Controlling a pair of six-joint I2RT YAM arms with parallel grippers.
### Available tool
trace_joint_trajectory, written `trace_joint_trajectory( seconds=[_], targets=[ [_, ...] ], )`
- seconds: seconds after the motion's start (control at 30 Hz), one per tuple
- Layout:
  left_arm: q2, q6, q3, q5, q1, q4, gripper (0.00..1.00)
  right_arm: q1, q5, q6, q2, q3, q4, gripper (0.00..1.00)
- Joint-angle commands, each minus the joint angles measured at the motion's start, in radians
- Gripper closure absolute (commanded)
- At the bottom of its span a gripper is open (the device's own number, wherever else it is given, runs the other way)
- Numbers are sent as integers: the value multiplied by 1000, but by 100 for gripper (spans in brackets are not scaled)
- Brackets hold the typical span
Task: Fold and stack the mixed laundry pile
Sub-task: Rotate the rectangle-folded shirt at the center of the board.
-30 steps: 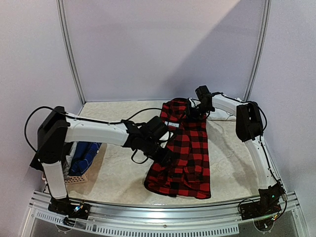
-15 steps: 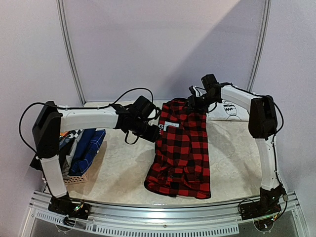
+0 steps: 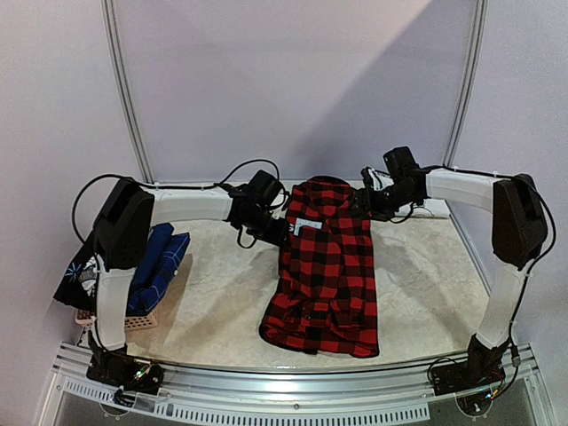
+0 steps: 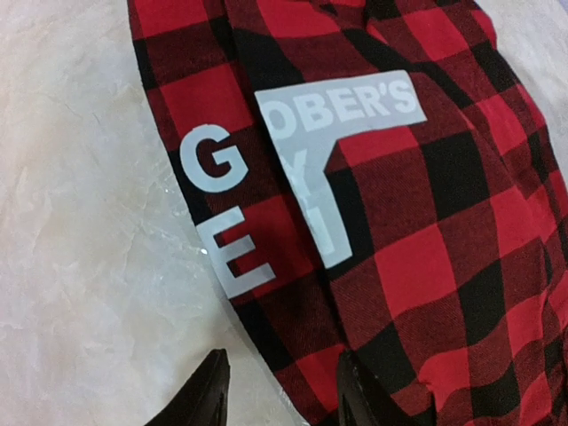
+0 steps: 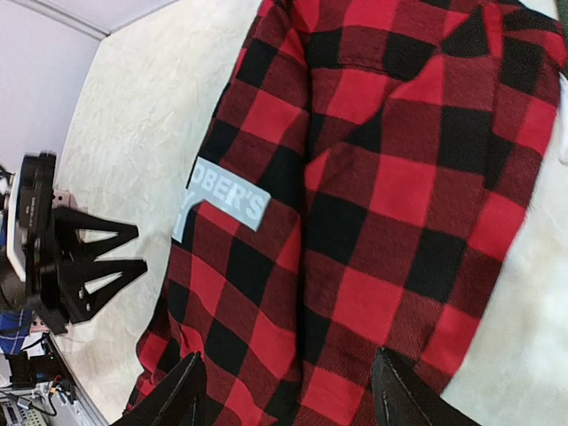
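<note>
Now that both arms have swung to the far end, the red-black plaid shirt (image 3: 328,266) lies released on the worktop (image 3: 222,302); left tool (image 4: 275,395) hovers at its left side edge and right tool (image 5: 288,390) by its right shoulder, jaws apart, empty; folding seems next.

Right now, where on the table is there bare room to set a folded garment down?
Bare table lies between the basket and the plaid shirt, and between that shirt and the right arm. Crowded: the far edge, where the left end effector and right end effector flank the shirt's top.
</note>
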Motion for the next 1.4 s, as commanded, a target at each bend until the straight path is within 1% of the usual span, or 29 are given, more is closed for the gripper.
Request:
trace_joint_trajectory(
  seconds=[0.0, 0.1, 0.33, 0.53, 0.67, 0.93, 1.1, 1.3, 1.37],
  targets=[
    [59, 29, 73, 3, 23, -43, 58, 0, 89, 53, -113, -136, 104, 36],
    [100, 40, 124, 7, 33, -84, 59, 0, 162, 77, -159, -210, 129, 36],
    [157, 42, 183, 15, 41, -118, 59, 0, 216, 119, -202, -326, 177, 34],
    [184, 39, 200, 20, 47, -126, 60, 0, 238, 135, -179, -346, 164, 30],
    [195, 32, 200, 34, 52, -119, 63, 0, 246, 144, -152, -346, 163, 30],
    [215, 14, 196, 68, 55, -103, 77, 0, 241, 147, -121, -338, 165, 30],
    [226, 1, 197, 89, 63, -85, 85, 0, 238, 148, -114, -337, 166, 30],
    [228, -10, 189, 98, 69, -67, 99, 0, 227, 147, -99, -328, 164, 30],
    [223, -19, 177, 96, 73, -56, 100, 0, 222, 148, -88, -321, 163, 30]
  ],
)
